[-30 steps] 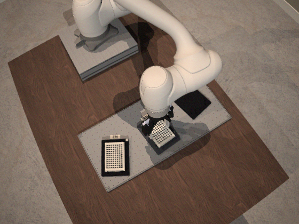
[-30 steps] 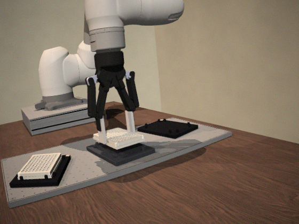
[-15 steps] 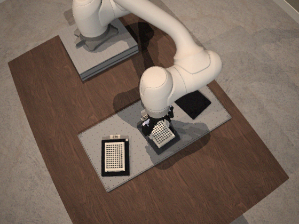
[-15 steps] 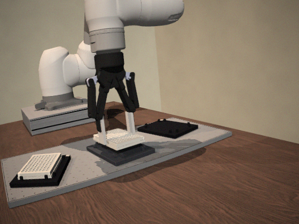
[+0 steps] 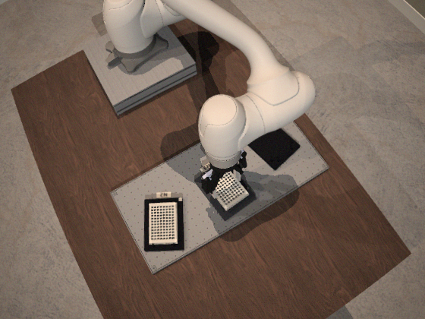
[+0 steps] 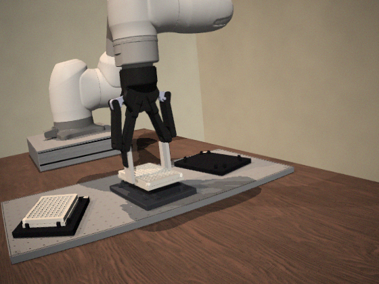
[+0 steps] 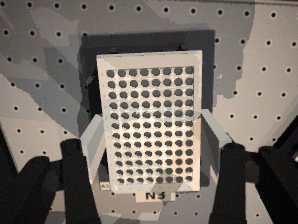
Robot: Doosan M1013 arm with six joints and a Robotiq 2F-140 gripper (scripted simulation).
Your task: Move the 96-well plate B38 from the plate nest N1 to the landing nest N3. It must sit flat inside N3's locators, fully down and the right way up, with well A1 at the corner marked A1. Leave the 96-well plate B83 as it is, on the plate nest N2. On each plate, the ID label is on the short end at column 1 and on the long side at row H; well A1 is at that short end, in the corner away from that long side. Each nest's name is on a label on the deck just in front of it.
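My gripper (image 6: 147,170) is shut on the white 96-well plate B38 (image 6: 149,176), with one finger on each long side. The plate sits very low over the dark grey landing nest N3 (image 6: 153,193) in the middle of the deck; I cannot tell whether it touches the nest. In the wrist view the plate (image 7: 150,127) covers most of the nest, with the N3 label (image 7: 155,196) just below its near short end. The black nest N1 (image 6: 212,162) at the far right holds nothing. Plate B83 (image 6: 51,209) lies on the black nest N2 (image 6: 51,227) at the left.
The nests stand on a grey perforated deck on a brown wooden table. The arm's base sits on a grey block (image 5: 140,72) at the back. The arm's wrist (image 5: 243,118) hangs over the middle nest in the overhead view.
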